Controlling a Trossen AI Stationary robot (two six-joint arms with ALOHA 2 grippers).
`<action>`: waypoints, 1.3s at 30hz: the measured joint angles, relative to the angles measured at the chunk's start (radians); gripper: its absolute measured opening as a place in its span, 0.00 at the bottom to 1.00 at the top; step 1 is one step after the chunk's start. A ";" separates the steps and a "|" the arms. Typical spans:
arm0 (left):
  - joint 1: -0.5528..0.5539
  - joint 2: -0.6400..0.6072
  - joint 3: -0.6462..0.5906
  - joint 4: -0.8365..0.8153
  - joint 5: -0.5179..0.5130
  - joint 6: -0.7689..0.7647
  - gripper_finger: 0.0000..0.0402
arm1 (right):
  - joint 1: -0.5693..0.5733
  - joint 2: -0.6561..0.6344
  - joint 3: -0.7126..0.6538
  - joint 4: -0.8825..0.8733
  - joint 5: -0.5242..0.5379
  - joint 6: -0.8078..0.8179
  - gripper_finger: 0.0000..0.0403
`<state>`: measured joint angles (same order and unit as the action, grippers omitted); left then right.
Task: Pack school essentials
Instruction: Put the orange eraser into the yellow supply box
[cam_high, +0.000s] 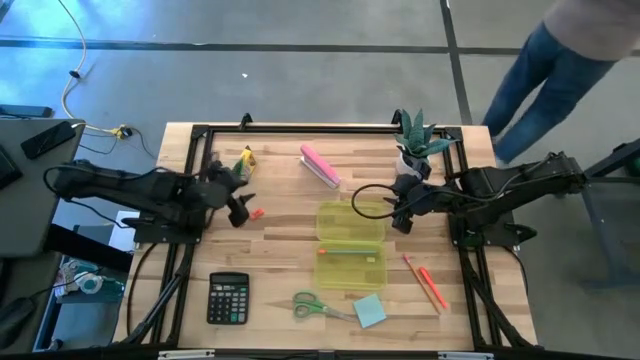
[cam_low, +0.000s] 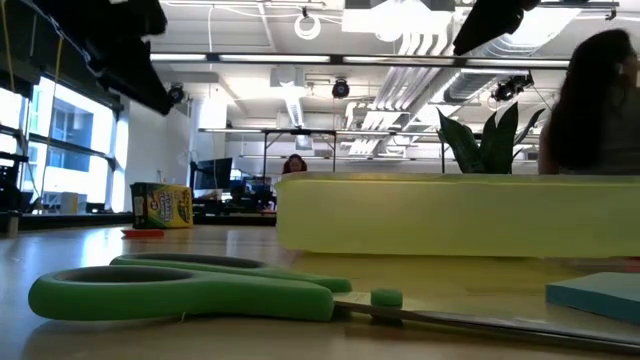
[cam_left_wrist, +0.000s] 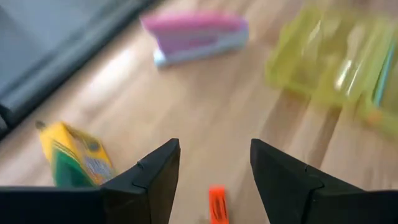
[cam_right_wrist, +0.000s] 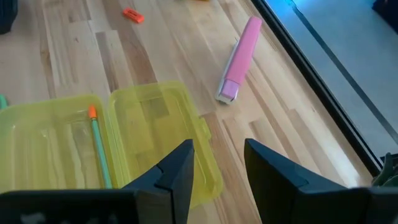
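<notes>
An open yellow see-through case lies mid-table, both halves flat, with a green pencil in one half. Green-handled scissors, a light blue note pad and orange-red pens lie near the front edge. A tiny orange piece lies left of the case. My left gripper hovers open above that orange piece. My right gripper hangs open above the case's far right corner; nothing is between its fingers.
A pink oblong block and a yellow crayon box lie near the far edge, where a potted plant stands at the right. A black calculator sits front left. A person stands beyond the far right corner.
</notes>
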<state>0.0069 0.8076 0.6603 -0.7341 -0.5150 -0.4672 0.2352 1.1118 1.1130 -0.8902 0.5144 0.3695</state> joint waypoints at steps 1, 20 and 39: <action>0.016 0.027 0.001 -0.005 0.024 -0.008 0.46 | 0.000 0.000 0.000 0.000 0.000 0.000 0.33; 0.248 0.372 0.001 -0.010 0.319 -0.028 0.48 | 0.000 0.000 0.000 -0.004 0.000 -0.003 0.33; 0.248 0.516 0.000 0.005 0.378 -0.019 0.48 | 0.000 0.001 0.000 -0.007 0.000 -0.003 0.33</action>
<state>0.2550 1.3240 0.6605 -0.7287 -0.1366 -0.4861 0.2352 1.1126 1.1130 -0.8971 0.5140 0.3664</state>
